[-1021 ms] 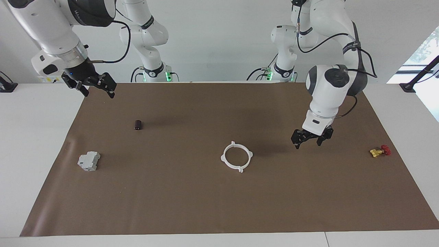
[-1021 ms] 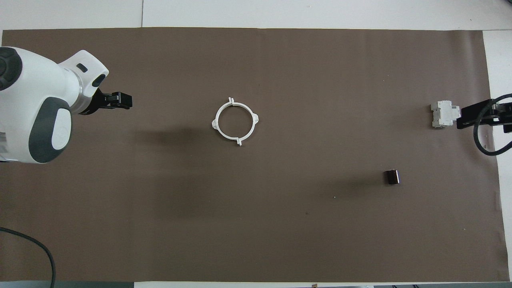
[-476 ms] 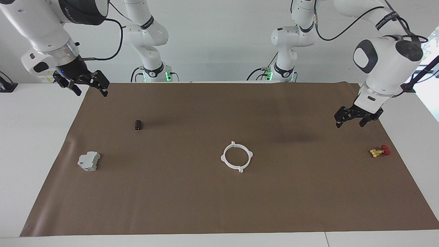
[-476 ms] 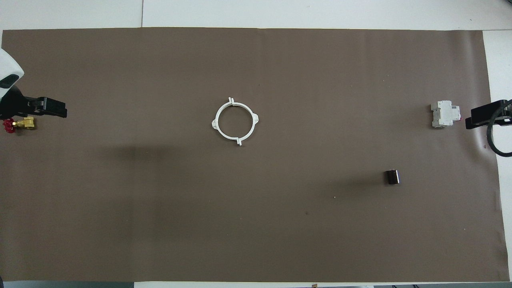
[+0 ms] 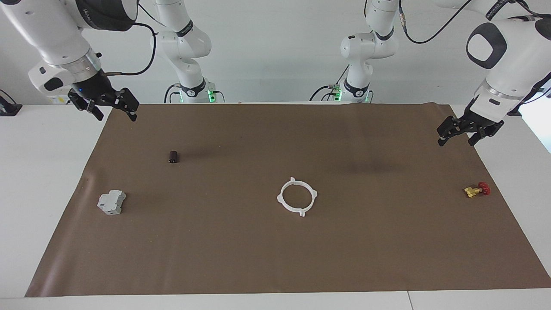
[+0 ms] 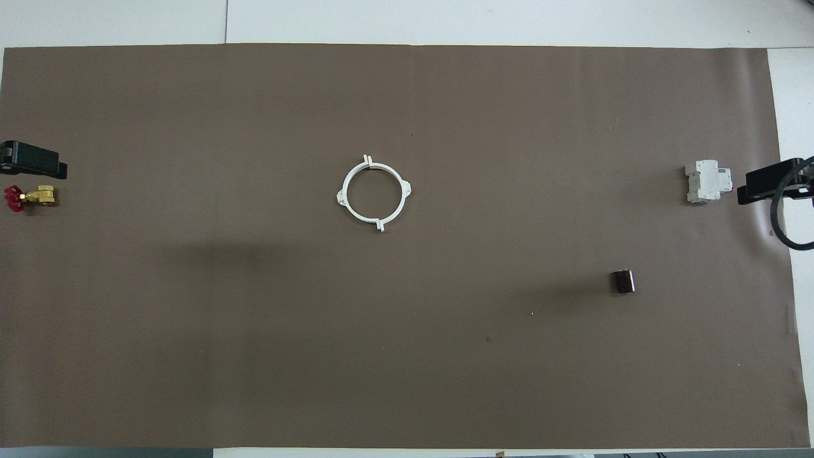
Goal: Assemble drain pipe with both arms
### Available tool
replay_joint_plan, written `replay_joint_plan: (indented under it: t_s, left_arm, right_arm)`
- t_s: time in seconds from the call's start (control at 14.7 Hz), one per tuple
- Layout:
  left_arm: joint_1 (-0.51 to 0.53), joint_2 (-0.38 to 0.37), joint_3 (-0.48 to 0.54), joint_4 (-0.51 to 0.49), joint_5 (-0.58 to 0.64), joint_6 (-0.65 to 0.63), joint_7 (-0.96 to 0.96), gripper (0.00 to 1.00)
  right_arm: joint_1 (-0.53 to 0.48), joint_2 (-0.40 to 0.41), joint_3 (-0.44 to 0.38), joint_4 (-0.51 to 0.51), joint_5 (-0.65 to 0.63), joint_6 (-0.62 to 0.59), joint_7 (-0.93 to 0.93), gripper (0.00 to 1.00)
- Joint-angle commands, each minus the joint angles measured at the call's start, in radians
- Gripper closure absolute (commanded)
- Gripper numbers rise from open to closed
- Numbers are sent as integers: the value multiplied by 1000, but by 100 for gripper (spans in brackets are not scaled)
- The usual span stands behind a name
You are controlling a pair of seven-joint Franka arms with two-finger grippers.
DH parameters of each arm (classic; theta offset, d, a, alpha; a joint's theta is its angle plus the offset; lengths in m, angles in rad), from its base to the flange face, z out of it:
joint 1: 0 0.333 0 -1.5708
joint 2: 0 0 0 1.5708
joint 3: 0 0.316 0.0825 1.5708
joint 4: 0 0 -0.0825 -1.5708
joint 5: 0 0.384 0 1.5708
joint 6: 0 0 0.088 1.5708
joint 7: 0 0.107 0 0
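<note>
One flat white ring [image 5: 297,197] (four tabs) on mat [image 5: 241,249].

Bright even light, soft blurred shadows on the brown mat [image 5: 241,254], window glare at one edge, sharp focus

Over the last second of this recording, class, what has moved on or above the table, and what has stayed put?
The left gripper, open and empty, swung up and away from beside the white ring to the left arm's end of the brown mat, uncovering the small red-and-yellow valve. The right gripper, also open, drifted slightly outward at its own end. The ring, grey block and dark cylinder did not move.
</note>
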Motion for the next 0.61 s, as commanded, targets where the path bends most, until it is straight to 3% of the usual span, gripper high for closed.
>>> replay_joint_plan:
  t_s: [0.0, 0.54]
  left_arm:
    - [-3, 11, 0, 41, -14, -59, 17, 0]
    - [-29, -83, -8, -95, -5, -55, -73, 0]
  right_arm:
    - [1, -5, 4, 1, 1, 5, -23, 0]
    - [0, -5, 4, 1, 1, 5, -25, 0]
